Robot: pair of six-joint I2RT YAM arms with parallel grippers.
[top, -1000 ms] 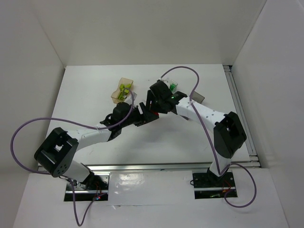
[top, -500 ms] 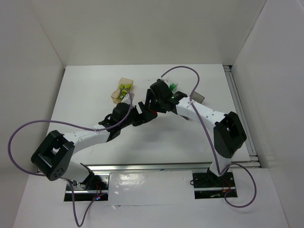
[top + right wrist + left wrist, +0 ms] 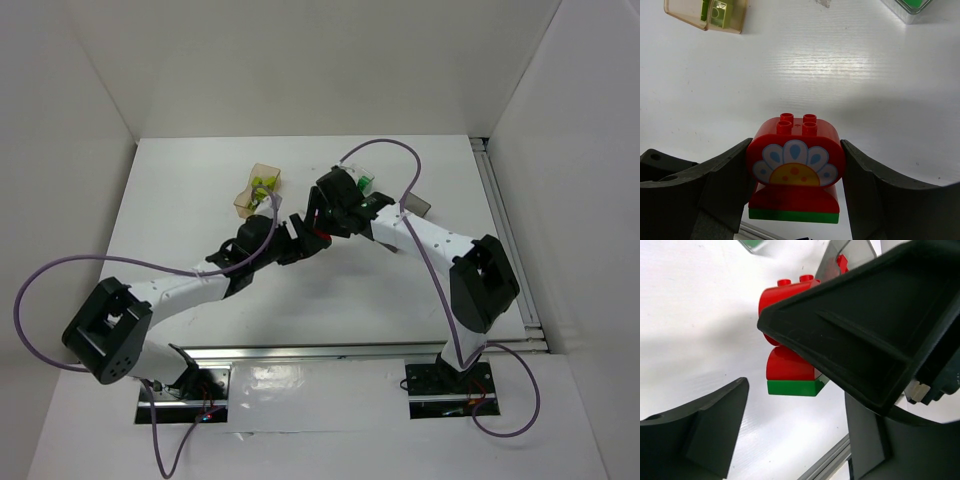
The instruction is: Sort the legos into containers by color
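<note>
My right gripper is shut on a red brick stack: a rounded red brick with a flower print, a red brick under it and a green plate at the bottom. It holds the stack above the table. My left gripper is open, its fingers on either side just below the same stack, apart from it. In the top view the two grippers, left and right, meet mid-table. The amber tub holds lime bricks, the clear tub a green one, the grey tub a red one.
The amber tub lies far left of the right gripper, the clear tub far right. The grey tub sits partly under the right arm's forearm. A metal rail runs along the table's right edge. White walls enclose three sides.
My left arm's elbow has swung left and its gripper has drawn back a little from the held stack. My right gripper has hardly moved and keeps its hold.
</note>
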